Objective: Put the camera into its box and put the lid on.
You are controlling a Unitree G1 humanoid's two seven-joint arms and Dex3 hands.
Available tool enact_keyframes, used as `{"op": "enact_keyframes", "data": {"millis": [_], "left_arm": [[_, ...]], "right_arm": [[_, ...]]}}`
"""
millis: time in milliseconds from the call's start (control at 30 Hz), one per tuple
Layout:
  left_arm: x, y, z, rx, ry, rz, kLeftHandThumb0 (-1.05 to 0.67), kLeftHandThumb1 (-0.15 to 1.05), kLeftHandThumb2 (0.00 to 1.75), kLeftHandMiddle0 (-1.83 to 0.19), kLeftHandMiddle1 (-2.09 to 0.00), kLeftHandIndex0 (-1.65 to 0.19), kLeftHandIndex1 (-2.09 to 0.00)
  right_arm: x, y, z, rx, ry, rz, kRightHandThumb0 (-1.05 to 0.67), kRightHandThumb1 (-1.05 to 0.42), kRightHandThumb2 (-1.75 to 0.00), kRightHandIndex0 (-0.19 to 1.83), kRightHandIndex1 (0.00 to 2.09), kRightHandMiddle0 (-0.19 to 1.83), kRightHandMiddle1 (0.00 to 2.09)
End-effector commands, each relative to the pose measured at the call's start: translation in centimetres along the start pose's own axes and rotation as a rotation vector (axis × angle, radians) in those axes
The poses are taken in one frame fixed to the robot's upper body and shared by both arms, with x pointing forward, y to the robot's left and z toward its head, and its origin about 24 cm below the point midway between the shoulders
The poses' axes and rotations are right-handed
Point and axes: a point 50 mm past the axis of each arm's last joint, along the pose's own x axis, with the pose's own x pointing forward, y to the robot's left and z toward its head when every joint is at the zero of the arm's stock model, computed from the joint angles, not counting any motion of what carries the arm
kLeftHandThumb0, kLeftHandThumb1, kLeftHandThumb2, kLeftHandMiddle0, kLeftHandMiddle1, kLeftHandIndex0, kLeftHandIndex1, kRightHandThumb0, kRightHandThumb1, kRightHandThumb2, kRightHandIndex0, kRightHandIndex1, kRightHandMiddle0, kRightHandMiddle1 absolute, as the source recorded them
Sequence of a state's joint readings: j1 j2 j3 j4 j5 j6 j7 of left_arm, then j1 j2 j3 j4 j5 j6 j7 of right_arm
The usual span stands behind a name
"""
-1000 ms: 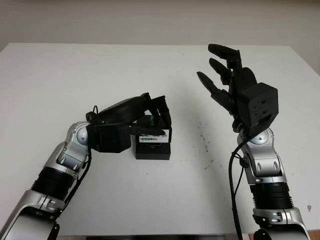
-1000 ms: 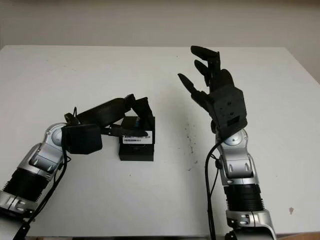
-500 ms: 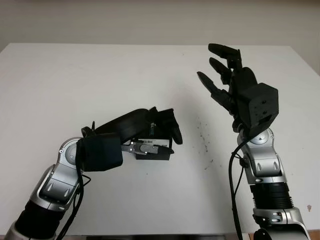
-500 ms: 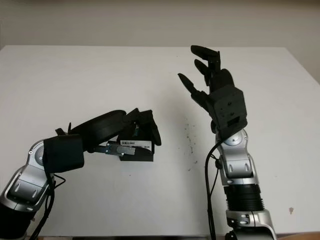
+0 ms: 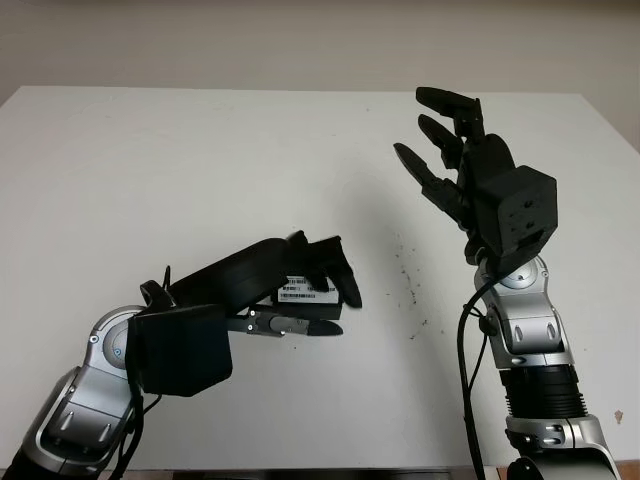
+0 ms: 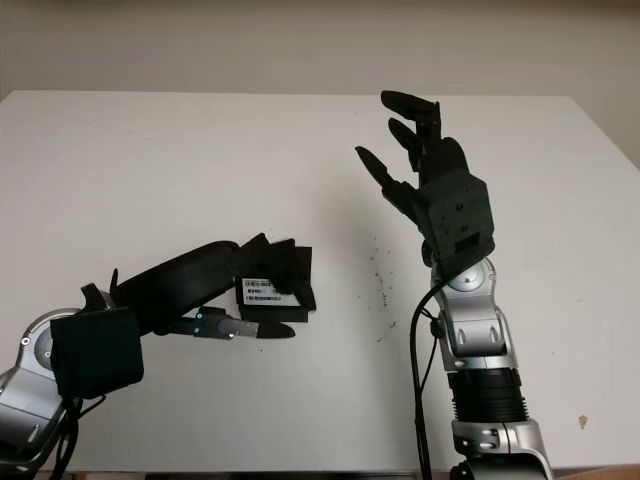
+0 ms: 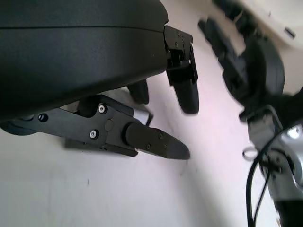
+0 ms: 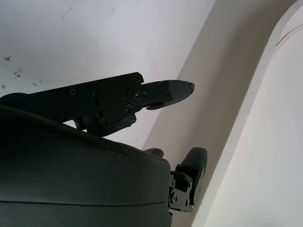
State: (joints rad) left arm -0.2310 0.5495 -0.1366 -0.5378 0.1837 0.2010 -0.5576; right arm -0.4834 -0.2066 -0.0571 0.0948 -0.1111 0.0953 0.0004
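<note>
One black box [image 5: 305, 293] on the white table [image 5: 200, 150], lid apparently on — nearly done, I'd judge.
Left hand [image 5: 320, 290] hovers over the box, seemingly holding nothing; right hand [image 5: 450, 150], open, is raised at two o'clock, well apart.

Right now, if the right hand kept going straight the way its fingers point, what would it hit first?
Probably nothing: the right hand is raised, open, pointing up and away over the bare far part of the white table. The black box is off to its left. Depth is uncertain.
</note>
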Motion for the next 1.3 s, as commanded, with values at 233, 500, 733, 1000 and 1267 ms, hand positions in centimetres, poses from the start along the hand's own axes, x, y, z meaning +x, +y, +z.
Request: {"op": "enact_keyframes", "data": {"millis": [233, 500, 733, 1000, 1267], "left_arm": [[1.1, 5.6, 1.1, 0.190, -0.026, 0.199, -0.85, 1.00, 0.06, 0.08, -0.12, 0.02, -0.07], [3.0, 7.1, -0.2, 0.243, 0.111, -0.050, -0.94, 0.98, 0.05, 0.03, -0.08, 0.02, -0.05], [5.6, 6.6, -1.7, 0.250, 0.237, -0.353, -0.99, 0.95, 0.05, -0.02, -0.09, 0.01, -0.06], [7.2, 5.2, -2.8, 0.228, 0.282, -0.521, -1.04, 0.93, 0.05, -0.04, -0.10, 0.03, -0.05], [7.8, 3.3, -4.0, 0.175, 0.323, -0.542, -1.03, 0.92, 0.05, 0.00, -0.10, 0.08, -0.02]], "right_arm": [[0.1, -0.1, 0.3, 0.009, -0.012, -0.006, -0.31, -1.05, -0.18, 0.10, 0.40, -0.17, 0.98], [0.1, -0.2, 0.4, 0.005, -0.007, -0.001, -0.32, -1.05, -0.19, 0.08, 0.39, -0.18, 0.97], [0.1, -0.2, 0.4, 0.011, -0.005, 0.000, -0.32, -1.05, -0.18, 0.09, 0.39, -0.17, 0.95], [0.2, 0.0, 0.5, 0.003, -0.015, -0.005, -0.33, -1.05, -0.18, 0.11, 0.40, -0.16, 0.96], [0.3, 0.1, 0.5, 0.003, -0.016, -0.004, -0.31, -1.05, -0.18, 0.09, 0.42, -0.19, 1.02]]}}
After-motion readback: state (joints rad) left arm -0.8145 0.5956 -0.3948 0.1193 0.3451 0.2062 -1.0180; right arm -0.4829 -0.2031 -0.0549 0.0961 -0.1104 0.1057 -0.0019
